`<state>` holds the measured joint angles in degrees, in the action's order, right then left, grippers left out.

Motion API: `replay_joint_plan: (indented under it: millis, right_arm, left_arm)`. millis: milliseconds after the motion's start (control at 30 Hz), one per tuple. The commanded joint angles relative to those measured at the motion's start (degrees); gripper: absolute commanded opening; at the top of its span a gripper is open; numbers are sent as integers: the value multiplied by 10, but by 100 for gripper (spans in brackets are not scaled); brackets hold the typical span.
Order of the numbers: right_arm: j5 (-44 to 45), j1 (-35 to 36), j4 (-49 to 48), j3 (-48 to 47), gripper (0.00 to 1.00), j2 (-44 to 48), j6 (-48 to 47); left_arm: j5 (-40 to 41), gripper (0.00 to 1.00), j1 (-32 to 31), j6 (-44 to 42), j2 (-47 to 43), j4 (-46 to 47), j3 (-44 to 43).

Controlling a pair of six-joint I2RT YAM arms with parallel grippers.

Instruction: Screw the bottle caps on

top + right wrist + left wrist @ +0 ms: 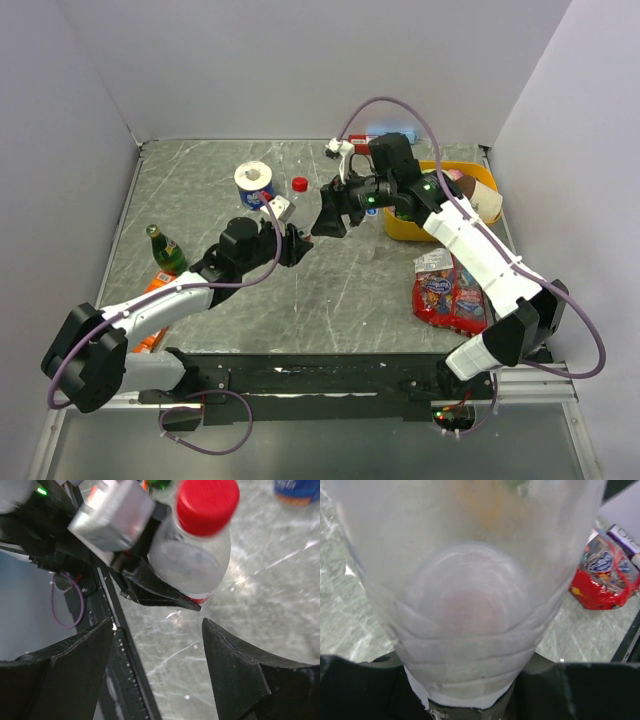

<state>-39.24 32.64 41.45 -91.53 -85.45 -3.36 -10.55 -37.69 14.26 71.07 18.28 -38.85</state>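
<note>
Step in hand: tightening of red cap (pixel 207 505) on clear bottle (pixel 192 562). Found bottle clamped low on its body, near its red label band, in left gripper (pixel 160 587), tilted over the surface (pixel 280 605), with cap seated on the neck; cannot tell how far threaded. Found right gripper (pixel 156 625) spread wide, holding nothing, short of the cap and not touching it. Judged: approach for a turn of the cap. Recommend advancing right gripper along the bottle's axis, far enough to flank the cap's side wall with both fingertips, not the shoulder below. Centre before closing. Close squarely on the rim, then rotate in the tightening direction without pushing sideways. Keep left gripper firm throughout, yet mind thin plastic, likely to buckle or spin in the clamp. Prefer short turns with release and re-grip over one long twist. Stop at first firm resistance to avoid stripping the thread. Noted red snack packet (pixel 602 577) lying well apart on the surface, no obstacle.
</note>
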Motion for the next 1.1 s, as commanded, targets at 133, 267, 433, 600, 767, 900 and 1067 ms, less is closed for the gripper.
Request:
replay_joint_plan:
  millis: [133, 267, 433, 600, 767, 900, 1067]
  right_arm:
    - [38, -3, -67, -50, 78, -16, 60]
    - [16, -10, -137, -53, 78, -11, 78]
    - [30, -2, -148, -49, 77, -28, 88]
    - [34, 15, -181, -29, 67, -43, 84]
    - [46, 23, -172, -22, 24, -53, 45]
    - [51, 12, -162, 2, 8, -23, -4]
    - [28, 7, -229, 142, 1, 58, -98]
  left_arm:
    - [-69, 1, 1, 15, -10, 47, -18]
    - [-82, 1, 0, 16, -10, 47, -19]
    - [-96, 1, 1, 7, -9, 46, -29]
    - [-119, 1, 1, 6, -4, 52, -35]
    - [-127, 19, 0, -6, -2, 26, -48]
    - [-110, 96, 2, -38, -21, -67, -61]
    - [-144, 96, 25, -158, -96, -214, -37]
